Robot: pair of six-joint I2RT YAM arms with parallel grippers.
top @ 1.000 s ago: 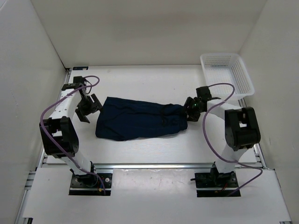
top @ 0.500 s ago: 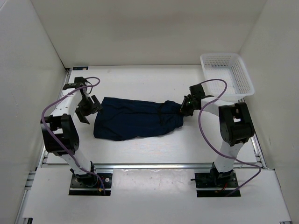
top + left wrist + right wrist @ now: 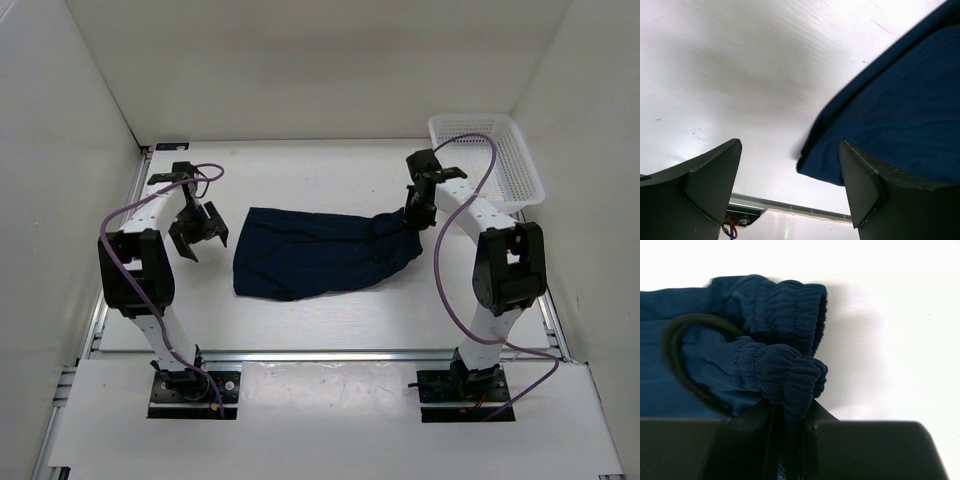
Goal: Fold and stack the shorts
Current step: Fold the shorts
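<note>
Navy shorts pinched by right hand, left hand spread wide.

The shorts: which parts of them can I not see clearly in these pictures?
- Top view: the waistband end of the shorts is hidden under the right gripper.
- Right wrist view: the pinched fabric vanishes between the fingers.
- Left wrist view: the right edge and a finger of the left gripper cut them off.

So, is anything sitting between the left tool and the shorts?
Nothing visible. Only bare table lies between the open left tool and the shorts. The right tool grips their waistband.
</note>
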